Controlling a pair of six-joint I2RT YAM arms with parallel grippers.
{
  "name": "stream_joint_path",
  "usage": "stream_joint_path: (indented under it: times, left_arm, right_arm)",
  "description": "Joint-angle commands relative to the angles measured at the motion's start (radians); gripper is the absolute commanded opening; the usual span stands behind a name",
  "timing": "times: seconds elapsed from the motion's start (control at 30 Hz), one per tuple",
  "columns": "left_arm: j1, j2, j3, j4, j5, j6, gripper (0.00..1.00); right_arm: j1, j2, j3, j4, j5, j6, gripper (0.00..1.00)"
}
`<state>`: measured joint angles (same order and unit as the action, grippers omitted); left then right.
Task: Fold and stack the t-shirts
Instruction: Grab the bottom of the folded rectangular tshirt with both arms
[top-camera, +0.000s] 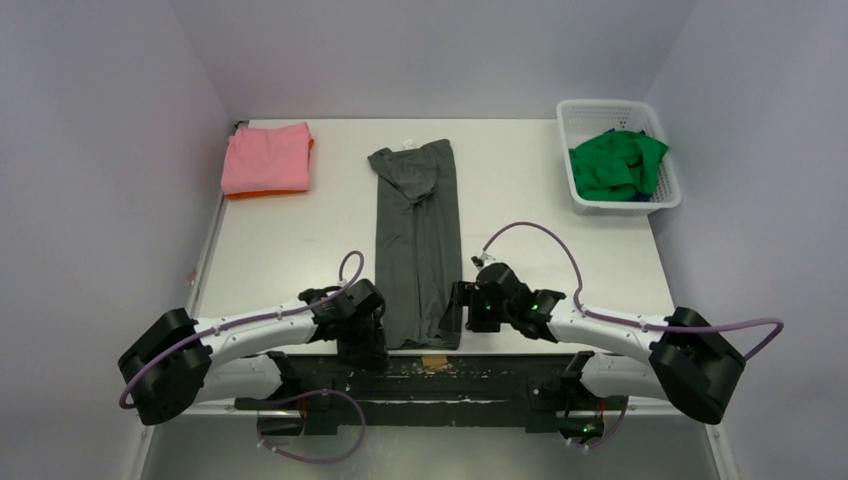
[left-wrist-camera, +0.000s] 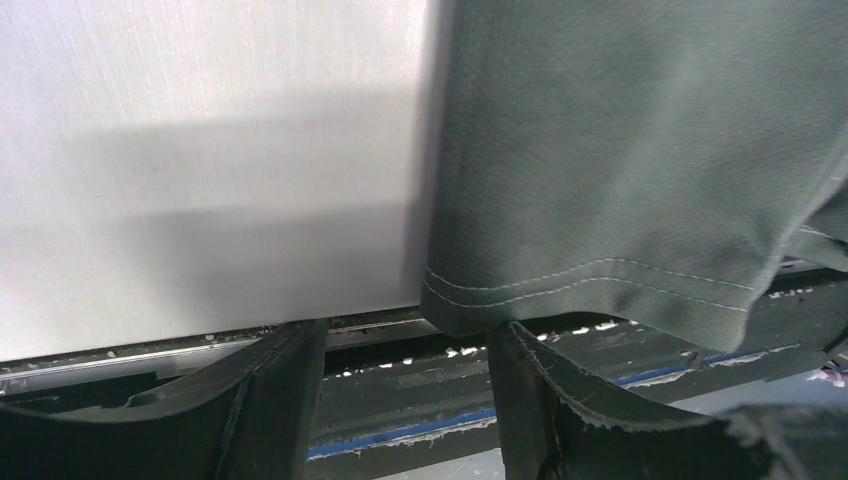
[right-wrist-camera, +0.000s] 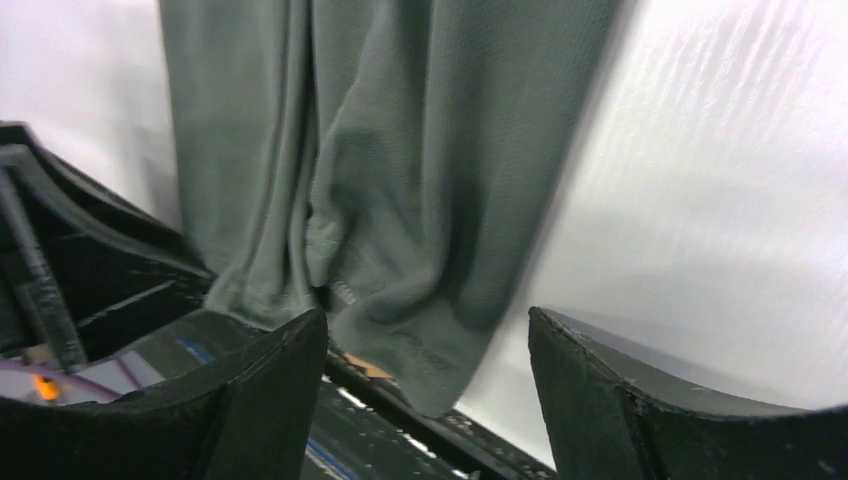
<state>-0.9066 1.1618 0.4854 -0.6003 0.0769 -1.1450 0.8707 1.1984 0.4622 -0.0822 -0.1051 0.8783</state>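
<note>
A dark grey t-shirt (top-camera: 418, 240) lies down the middle of the table, folded lengthwise into a long strip, its hem hanging slightly over the near edge. My left gripper (top-camera: 374, 342) sits at the hem's near left corner. In the left wrist view its jaws (left-wrist-camera: 405, 335) stand apart, and the stitched hem (left-wrist-camera: 600, 280) rests on the right fingertip. My right gripper (top-camera: 456, 310) is at the near right corner, open (right-wrist-camera: 425, 318), with the rumpled grey corner (right-wrist-camera: 420, 340) between its fingers. A folded pink t-shirt (top-camera: 266, 157) lies on an orange one (top-camera: 262, 194) at the far left.
A white lattice basket (top-camera: 600, 105) at the far right holds a crumpled bright green t-shirt (top-camera: 615, 165). The table's near edge with its dark rail (left-wrist-camera: 400, 390) runs just under both grippers. Grey walls close in the table on three sides.
</note>
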Motion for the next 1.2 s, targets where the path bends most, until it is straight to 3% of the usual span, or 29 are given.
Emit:
stream_joint_path:
  times: [0.0,0.3,0.4,0.7,0.8,0.87,0.93,1.03,1.1,1.17]
  left_arm:
    - [0.003,0.017,0.002,0.054,-0.051,-0.025,0.57]
    - [0.004,-0.143,0.05,-0.005,-0.072,0.001,0.57]
    - [0.008,-0.18,0.061,-0.031,-0.141,0.003,0.58]
    - [0.023,0.05,0.082,0.047,-0.106,0.025,0.52]
    - [0.022,0.142,0.088,0.08,-0.083,0.021,0.43]
    - [0.023,0.181,0.088,0.102,-0.081,0.018,0.3]
    - [0.022,0.198,0.088,0.108,-0.041,0.022,0.01]
    - [0.009,0.167,0.078,0.07,-0.047,0.013,0.0]
    - [-0.013,0.107,0.068,0.017,-0.072,-0.014,0.0]
    - [-0.034,0.046,0.061,-0.028,-0.087,-0.025,0.0]
  right_arm:
    - [0.04,-0.02,-0.03,-0.001,-0.005,0.083,0.7]
    - [0.082,0.028,0.004,-0.026,0.026,0.074,0.61]
    - [0.088,0.038,0.0,-0.024,0.029,0.077,0.58]
    - [0.099,0.047,-0.017,-0.028,0.052,0.093,0.46]
    - [0.101,0.06,-0.021,-0.032,0.041,0.094,0.42]
    - [0.105,0.065,-0.027,-0.034,0.038,0.098,0.39]
    - [0.109,0.061,-0.033,-0.036,0.04,0.101,0.31]
    - [0.112,0.029,-0.043,-0.045,0.043,0.102,0.17]
    - [0.116,-0.005,-0.049,-0.057,0.04,0.098,0.0]
    - [0.121,-0.043,-0.055,-0.07,0.028,0.09,0.0]
